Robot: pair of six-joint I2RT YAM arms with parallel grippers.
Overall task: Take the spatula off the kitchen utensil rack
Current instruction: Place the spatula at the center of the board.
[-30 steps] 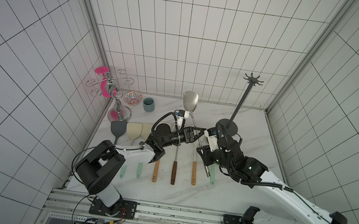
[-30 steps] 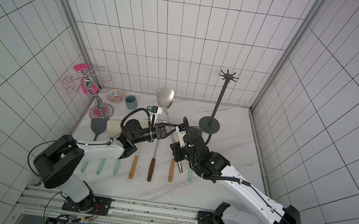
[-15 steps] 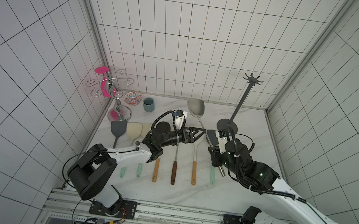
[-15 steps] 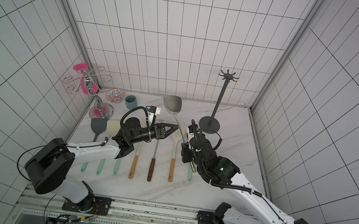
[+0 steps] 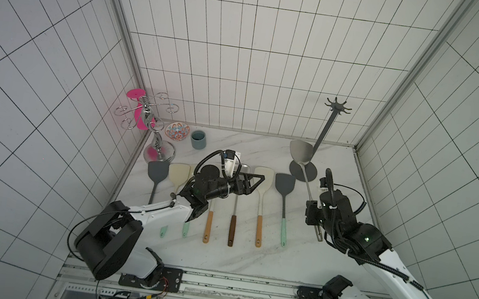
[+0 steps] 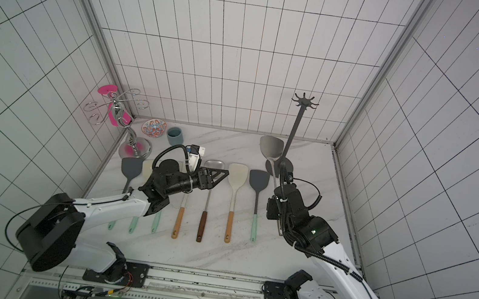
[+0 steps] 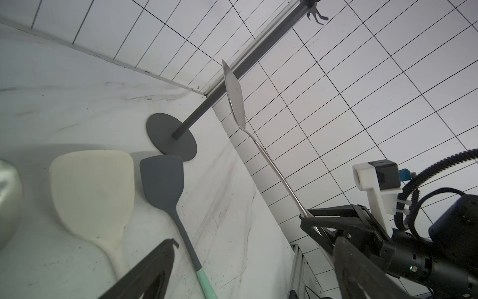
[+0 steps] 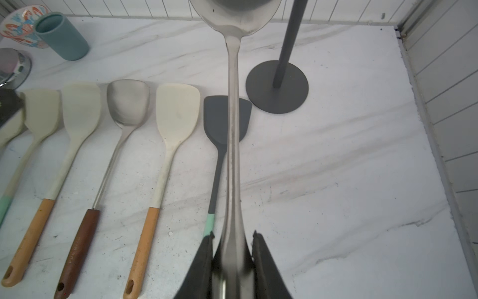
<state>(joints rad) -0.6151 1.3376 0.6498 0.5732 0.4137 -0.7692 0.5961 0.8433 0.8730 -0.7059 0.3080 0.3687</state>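
Observation:
The spatula (image 5: 300,154) (image 6: 270,148) is all steel and hangs in the air, blade up and tilted. My right gripper (image 5: 314,210) (image 8: 234,235) is shut on its handle (image 8: 232,155). The kitchen utensil rack (image 5: 326,130) (image 6: 297,123) stands at the back right, a dark pole on a round base (image 8: 276,88), with bare hooks. The blade (image 7: 234,95) is beside the pole, apart from it. My left gripper (image 5: 256,180) (image 7: 256,248) is open and holds nothing, hovering over the laid-out utensils left of the spatula.
Several spatulas (image 5: 260,204) lie side by side on the marble counter (image 5: 248,259). A chrome stand (image 5: 151,131), a patterned bowl (image 5: 177,131) and a blue cup (image 5: 198,139) sit at the back left. Tiled walls enclose three sides.
My left gripper has opened and drawn back from the steel spatula's handle. My right arm has carried the spatula to the right, its blade now beside the rack's pole.

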